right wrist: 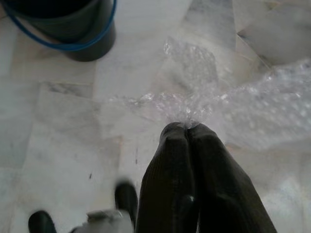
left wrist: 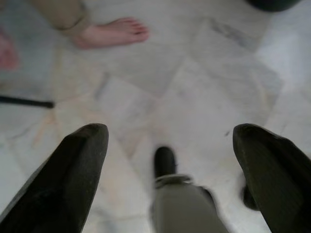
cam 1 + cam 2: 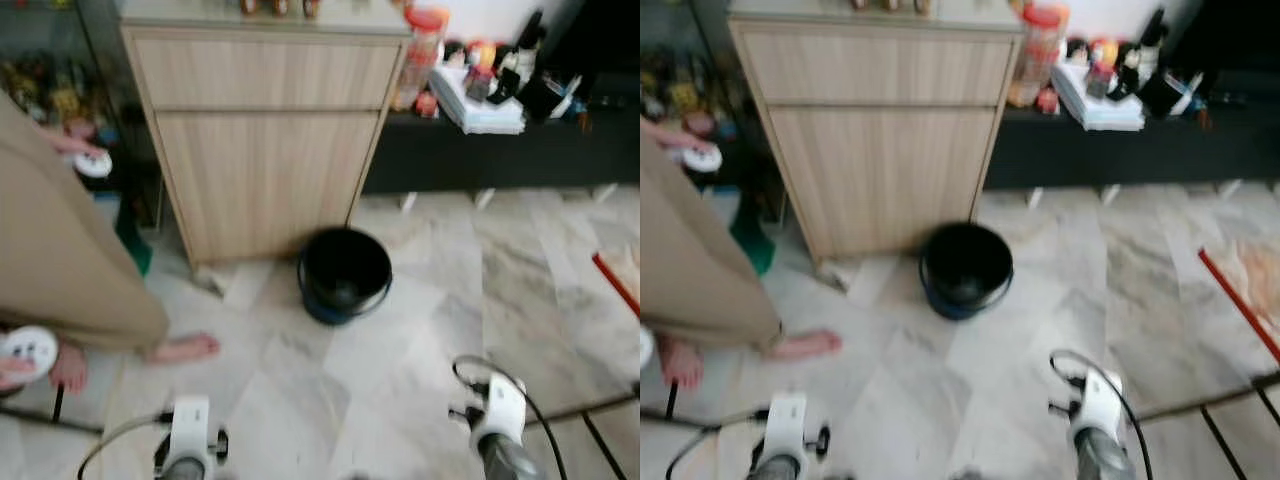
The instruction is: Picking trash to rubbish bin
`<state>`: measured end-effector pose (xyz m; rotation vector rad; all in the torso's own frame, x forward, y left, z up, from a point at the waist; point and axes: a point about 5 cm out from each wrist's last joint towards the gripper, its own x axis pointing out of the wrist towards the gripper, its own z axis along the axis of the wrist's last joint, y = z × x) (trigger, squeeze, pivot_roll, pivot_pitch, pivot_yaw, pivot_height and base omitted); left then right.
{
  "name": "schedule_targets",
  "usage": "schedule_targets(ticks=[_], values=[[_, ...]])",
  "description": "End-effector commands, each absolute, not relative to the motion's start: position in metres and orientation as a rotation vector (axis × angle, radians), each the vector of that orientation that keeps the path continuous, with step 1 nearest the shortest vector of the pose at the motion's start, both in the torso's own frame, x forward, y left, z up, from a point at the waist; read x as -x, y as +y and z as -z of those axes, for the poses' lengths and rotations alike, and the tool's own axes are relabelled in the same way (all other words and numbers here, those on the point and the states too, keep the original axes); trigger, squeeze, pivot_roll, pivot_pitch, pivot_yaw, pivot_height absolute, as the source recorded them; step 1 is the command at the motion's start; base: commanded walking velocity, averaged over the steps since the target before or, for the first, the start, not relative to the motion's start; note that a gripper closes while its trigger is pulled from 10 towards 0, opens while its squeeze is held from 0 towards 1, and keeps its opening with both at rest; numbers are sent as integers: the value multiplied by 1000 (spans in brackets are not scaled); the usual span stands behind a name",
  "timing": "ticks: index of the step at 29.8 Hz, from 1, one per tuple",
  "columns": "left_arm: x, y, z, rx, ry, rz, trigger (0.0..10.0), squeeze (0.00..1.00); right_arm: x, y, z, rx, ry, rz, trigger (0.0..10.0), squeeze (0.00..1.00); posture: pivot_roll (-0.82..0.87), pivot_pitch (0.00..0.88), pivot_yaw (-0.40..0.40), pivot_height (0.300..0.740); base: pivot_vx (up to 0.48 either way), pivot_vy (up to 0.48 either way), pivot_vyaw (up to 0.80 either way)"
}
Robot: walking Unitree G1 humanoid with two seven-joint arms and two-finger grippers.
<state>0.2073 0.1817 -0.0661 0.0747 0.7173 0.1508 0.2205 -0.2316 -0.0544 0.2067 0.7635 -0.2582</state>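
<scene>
A black bucket with a blue handle [image 3: 343,272] stands on the marble floor in front of a wooden cabinet [image 3: 265,130]. The bucket [image 1: 63,26] also shows ahead in the right wrist view. My right gripper [image 1: 187,127] is shut on a sheet of clear bubble wrap [image 1: 233,104], which spreads out past the fingertips above the floor. My left gripper [image 2: 170,141] is open with nothing between its fingers [image 2: 73,170], hanging over bare floor. Both wrists [image 3: 190,430] [image 3: 497,410] sit low at the near edge of the eye views.
A person in beige trousers [image 3: 60,250] stands barefoot at the left, a foot [image 3: 185,348] near my left arm, holding white controllers [image 3: 30,348]. A dark low shelf [image 3: 500,150] with clutter runs at the back right. A red stick [image 3: 615,282] lies at the right.
</scene>
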Motion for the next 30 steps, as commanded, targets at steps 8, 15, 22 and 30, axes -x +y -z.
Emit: schedule_targets(ticks=[8,15,22,30], values=[[-199,174,72,-57,752,-136,10000,0,-216,-239,55,-219,767,290,10000,0,14,215,-172,740,322,0,-744],[-198,176,73,-61,755,-137,10000,0,-219,-242,52,-195,754,287,10000,0,16,208,-169,740,315,0,0],[-196,174,73,-60,758,-134,10000,0,-225,-241,49,-180,733,259,10000,0,13,194,-170,740,315,0,571],[-197,173,73,-64,757,-131,10000,0,-229,-238,46,-180,716,229,10000,0,12,181,-165,740,315,0,568]])
